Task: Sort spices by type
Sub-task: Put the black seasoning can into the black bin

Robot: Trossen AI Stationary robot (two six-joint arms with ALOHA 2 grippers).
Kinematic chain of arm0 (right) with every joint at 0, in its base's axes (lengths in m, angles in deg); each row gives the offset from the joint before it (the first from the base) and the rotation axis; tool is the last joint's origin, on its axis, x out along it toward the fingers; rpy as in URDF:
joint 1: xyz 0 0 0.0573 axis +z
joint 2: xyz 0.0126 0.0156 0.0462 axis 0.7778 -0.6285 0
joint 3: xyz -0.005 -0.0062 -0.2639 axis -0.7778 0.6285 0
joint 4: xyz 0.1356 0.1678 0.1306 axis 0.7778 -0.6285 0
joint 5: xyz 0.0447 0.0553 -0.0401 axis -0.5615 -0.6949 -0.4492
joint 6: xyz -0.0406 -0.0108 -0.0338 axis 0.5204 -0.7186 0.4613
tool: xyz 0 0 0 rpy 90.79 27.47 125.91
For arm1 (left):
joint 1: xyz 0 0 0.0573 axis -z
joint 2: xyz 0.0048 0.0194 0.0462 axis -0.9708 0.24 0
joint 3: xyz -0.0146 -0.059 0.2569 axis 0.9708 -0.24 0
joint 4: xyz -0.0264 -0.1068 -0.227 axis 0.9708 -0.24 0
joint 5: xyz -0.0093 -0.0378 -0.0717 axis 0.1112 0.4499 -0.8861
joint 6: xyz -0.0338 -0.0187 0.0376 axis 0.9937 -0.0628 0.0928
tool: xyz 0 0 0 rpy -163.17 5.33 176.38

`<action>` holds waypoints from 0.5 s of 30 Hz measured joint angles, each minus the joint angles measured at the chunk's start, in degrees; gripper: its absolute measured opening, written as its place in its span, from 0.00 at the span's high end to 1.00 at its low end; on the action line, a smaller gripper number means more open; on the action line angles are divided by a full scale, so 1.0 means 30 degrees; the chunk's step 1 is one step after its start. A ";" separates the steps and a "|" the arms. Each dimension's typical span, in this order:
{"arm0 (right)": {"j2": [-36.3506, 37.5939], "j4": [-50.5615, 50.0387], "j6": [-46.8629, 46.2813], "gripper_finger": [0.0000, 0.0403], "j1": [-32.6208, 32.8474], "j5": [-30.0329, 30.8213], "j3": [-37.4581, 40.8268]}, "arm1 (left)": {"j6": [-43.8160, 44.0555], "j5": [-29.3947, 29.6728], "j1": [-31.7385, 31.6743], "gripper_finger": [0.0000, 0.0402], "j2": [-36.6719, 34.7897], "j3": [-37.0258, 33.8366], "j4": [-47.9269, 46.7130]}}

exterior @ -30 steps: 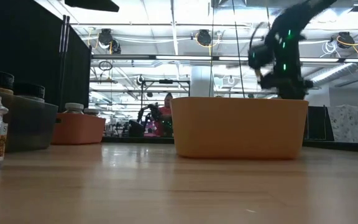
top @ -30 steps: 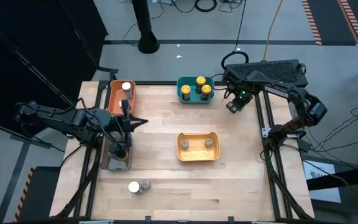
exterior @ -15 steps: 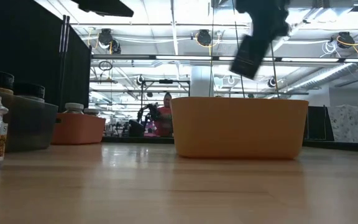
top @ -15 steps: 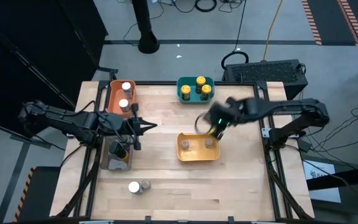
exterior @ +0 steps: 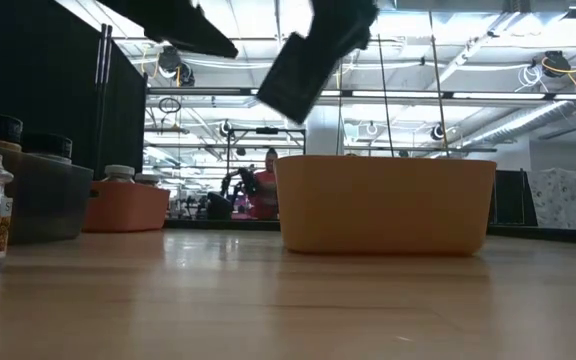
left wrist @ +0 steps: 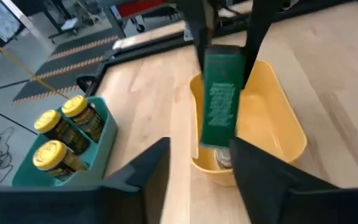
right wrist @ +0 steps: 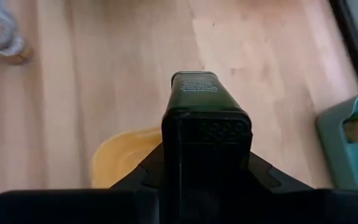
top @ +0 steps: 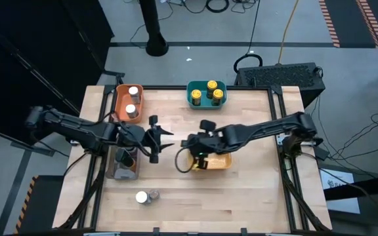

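Two jars [top: 144, 196] stand upright near the table's [top: 254, 196] front while the left gripper [top: 165, 138] gapes empty; right gripper holds a green tin.

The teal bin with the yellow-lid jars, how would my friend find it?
Look at the wooden table from above and go to its far edge, near the middle. The teal bin sits there holding three jars with yellow lids. The orange bin beside it holds white-lidded jars instead.
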 joint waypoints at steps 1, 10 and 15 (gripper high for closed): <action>-0.0478 -0.0137 0.0317 0.76 -0.0003 0.0284 -0.0440 | 0.0004 -0.0079 0.0000 0.54 0.0211 0.0000 -0.0002; -0.2665 -0.0162 0.2916 0.76 -0.0010 0.1224 -0.3380 | -0.0010 -0.1075 0.0000 0.41 0.1954 0.0000 0.1187; -0.2697 0.0186 0.3655 0.76 0.0051 0.1236 -0.3682 | -0.0633 -0.0927 -0.0323 0.41 0.2616 0.0000 0.1626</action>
